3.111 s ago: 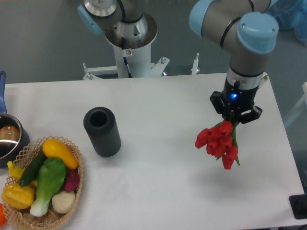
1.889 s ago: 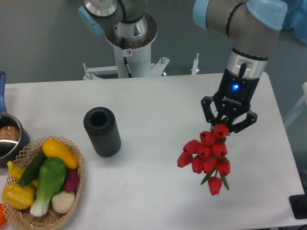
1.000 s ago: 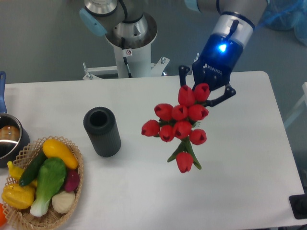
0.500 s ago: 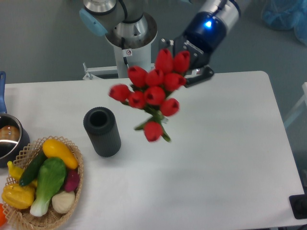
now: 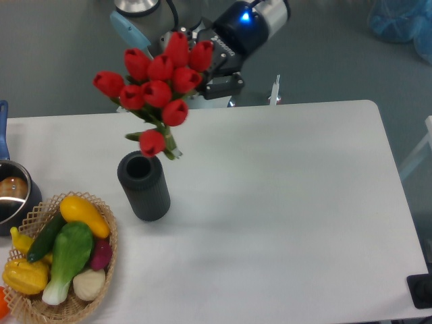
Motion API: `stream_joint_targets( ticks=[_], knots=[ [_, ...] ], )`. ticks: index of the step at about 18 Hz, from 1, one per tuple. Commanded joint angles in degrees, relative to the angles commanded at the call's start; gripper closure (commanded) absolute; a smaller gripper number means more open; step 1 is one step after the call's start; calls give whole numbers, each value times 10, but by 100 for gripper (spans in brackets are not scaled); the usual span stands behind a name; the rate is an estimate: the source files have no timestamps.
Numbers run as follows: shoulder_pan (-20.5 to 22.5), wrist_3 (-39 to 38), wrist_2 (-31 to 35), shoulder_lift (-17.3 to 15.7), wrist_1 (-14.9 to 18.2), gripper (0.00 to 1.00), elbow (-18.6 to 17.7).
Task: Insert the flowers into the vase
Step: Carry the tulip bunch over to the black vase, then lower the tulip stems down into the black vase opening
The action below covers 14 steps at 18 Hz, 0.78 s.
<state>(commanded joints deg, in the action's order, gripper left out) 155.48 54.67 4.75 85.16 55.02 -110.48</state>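
One gripper (image 5: 202, 67) (tilted), flowers (image 5: 156, 84) above vase (image 5: 144, 185)

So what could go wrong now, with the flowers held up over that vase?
1. The flowers hang tilted, their lower end just above the vase mouth, so the stems could catch the rim instead of going in.
2. The vase stands free on the table; a sideways push from the bunch might tip it toward the basket.
3. The gripper holds only one end of the bunch, and how firmly cannot be seen, so it could slip.
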Motion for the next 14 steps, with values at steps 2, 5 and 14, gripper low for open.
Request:
stream_joint_targets(
  ticks=[2, 5, 14],
  knots=[
    [-7, 0, -9, 7, -1, 100, -7],
    [-17, 0, -13, 9, -1, 100, -14],
    [-27, 17, -18, 29, -3, 100, -15]
  ],
)
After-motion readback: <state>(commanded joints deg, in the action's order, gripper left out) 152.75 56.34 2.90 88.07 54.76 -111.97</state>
